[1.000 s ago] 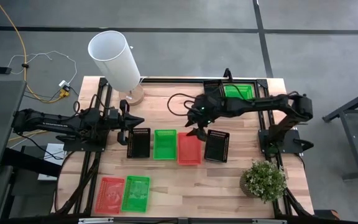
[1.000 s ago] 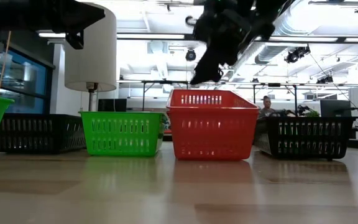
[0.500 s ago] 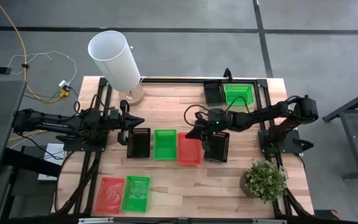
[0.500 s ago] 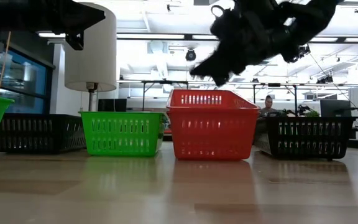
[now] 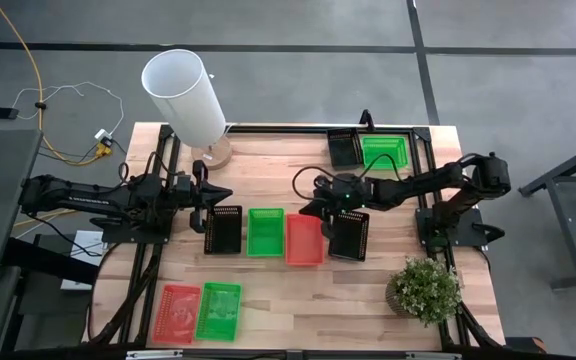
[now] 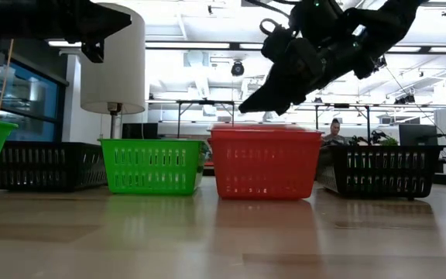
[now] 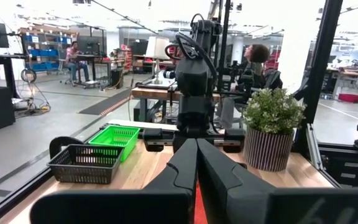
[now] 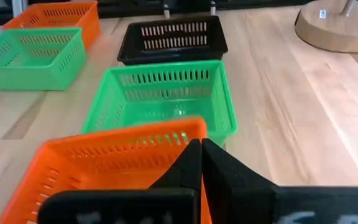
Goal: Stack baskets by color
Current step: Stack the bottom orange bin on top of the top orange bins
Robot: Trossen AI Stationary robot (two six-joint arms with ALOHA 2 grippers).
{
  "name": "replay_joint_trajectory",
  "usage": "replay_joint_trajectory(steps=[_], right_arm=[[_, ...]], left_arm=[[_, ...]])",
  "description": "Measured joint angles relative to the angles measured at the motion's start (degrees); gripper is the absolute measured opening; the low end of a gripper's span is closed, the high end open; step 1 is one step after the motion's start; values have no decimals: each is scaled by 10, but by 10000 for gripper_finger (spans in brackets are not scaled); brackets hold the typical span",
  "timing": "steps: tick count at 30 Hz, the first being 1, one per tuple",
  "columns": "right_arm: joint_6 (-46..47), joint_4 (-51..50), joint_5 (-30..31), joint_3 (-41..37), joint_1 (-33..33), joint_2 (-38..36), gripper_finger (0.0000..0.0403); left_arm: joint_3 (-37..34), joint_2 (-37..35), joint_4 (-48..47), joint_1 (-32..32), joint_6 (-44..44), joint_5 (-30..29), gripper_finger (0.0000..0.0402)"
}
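A row of baskets stands mid-table: black [image 5: 222,229], green [image 5: 265,231], red [image 5: 304,242] and black [image 5: 349,236]. My right gripper [image 5: 314,211] is shut, slanting down over the red basket's far end [image 6: 265,163]. In the right wrist view its tips [image 8: 200,147] stand at that basket's rim. My left gripper [image 5: 208,193] waits shut and level, above the table just beyond the left black basket. Each basket rests on its base. My right gripper's shut fingertips [image 8: 191,155] stand against the rim of the red basket [image 8: 166,132] near its far end, coming in slanting down from the table's right. I cannot tell whether they touch the rim: the low view shows a gap above it.
A black basket [image 5: 344,147] and a green one [image 5: 384,150] stand at the far right. A red basket [image 5: 178,312] and a green one [image 5: 219,310] stand at the near left. A white lamp [image 5: 185,95] is far left, a potted plant [image 5: 424,290] near right.
My right gripper has come down over the red basket's far end, tipped closer to level and shut. In the low view the red basket's top now stands lower and level. Its far wall no longer shows above the near rim.
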Motion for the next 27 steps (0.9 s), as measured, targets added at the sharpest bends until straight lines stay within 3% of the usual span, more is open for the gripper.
replay_joint_trajectory(steps=[8, 15, 19, 23, 27], right_arm=[[1, -17, -4, 0, 0, -9, 0], [-9, -83, 8, -13, 0, -105, 0], [17, -10, 23, -102, 1, -184, 0], [53, 138, 38, -206, 0, -261, 0], [59, 210, 44, -244, 0, -303, 0]], left_arm=[[0, 0, 0, 0, 0, 0, 0], [0, 0, -3, 0, 0, 0, 0], [0, 0, -8, 0, 1, 0, 0], [0, 0, -16, 0, 1, 0, 0], [0, 0, -15, 0, 2, 0, 0]])
